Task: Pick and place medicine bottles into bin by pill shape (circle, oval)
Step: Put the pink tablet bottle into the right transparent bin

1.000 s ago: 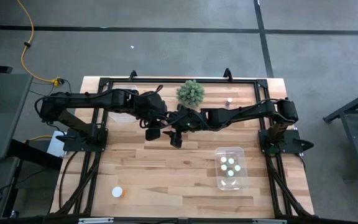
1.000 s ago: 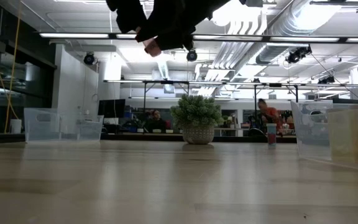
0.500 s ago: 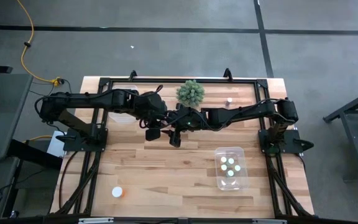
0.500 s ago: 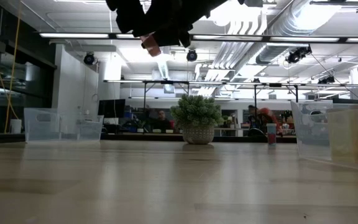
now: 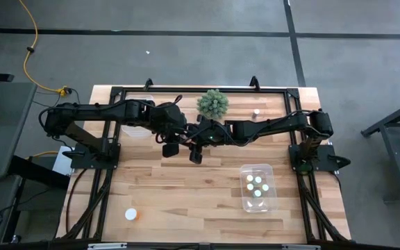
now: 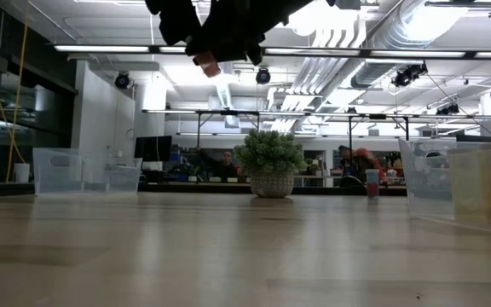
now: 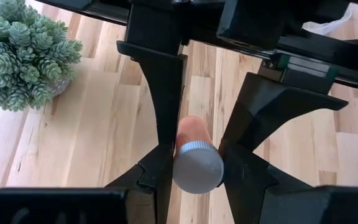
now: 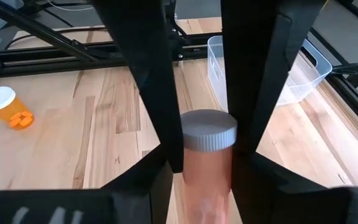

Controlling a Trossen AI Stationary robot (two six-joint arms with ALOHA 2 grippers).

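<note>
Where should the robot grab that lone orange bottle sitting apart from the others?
Around the orange body just under the white cap, coming straight down. The lone bottle appears to stand upright with bare wood all round, so fingers can straddle its round sides. The left gripper and right gripper are mid-table, both shut on another bottle.

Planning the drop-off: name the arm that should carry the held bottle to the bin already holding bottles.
Right, probably. Both the left gripper and right gripper seem closed on the medicine bottle at mid-table, and that clear bin lies on the right arm's side, so the left would reach across.
</note>
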